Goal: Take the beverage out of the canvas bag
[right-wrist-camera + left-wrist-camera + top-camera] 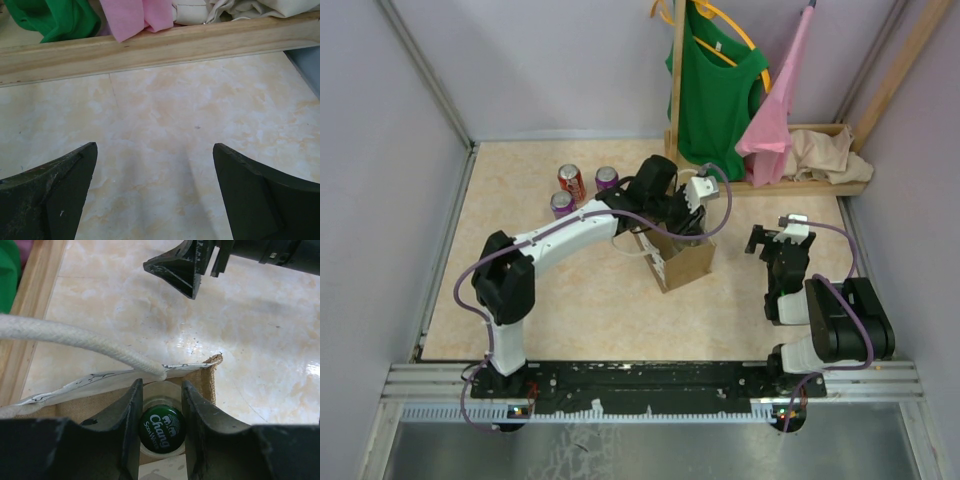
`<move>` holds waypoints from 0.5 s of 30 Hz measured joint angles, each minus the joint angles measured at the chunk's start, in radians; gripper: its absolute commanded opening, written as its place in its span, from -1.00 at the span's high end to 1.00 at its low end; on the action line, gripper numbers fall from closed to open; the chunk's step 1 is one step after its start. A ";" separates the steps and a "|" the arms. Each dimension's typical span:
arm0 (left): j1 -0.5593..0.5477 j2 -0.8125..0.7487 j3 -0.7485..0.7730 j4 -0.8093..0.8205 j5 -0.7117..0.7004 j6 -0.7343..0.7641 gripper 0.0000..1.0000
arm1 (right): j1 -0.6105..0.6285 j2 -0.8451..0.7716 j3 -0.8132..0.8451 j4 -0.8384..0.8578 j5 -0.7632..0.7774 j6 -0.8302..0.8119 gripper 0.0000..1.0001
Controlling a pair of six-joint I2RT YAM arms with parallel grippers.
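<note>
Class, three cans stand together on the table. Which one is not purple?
The red can: it alone is red, standing left of the far purple can and behind the near purple can.

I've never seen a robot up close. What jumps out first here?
The left gripper dips into the brown bag mid-table, shut on a green-capped bottle. Behind it to the left stand three cans, and a green shirt hangs on the wooden rack at the back.
</note>
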 measured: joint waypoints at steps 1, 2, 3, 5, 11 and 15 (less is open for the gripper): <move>0.000 0.000 0.000 0.000 0.012 -0.004 1.00 | 0.000 0.000 0.000 0.000 0.000 0.000 -0.98; 0.000 0.000 0.000 0.001 0.024 -0.006 1.00 | 0.000 0.000 0.000 0.000 0.000 0.000 -0.98; 0.000 0.000 0.000 0.002 0.039 -0.010 1.00 | 0.000 0.000 0.000 0.000 0.000 0.000 -0.98; 0.000 0.000 0.000 0.010 0.063 -0.017 1.00 | 0.000 0.000 0.000 0.000 0.000 0.000 -0.98; 0.004 0.000 0.000 0.045 0.121 -0.035 1.00 | 0.000 0.000 0.000 0.000 0.000 0.000 -0.98; 0.007 -0.010 0.000 0.056 0.134 -0.040 1.00 | 0.000 0.000 0.000 0.000 0.000 0.000 -0.98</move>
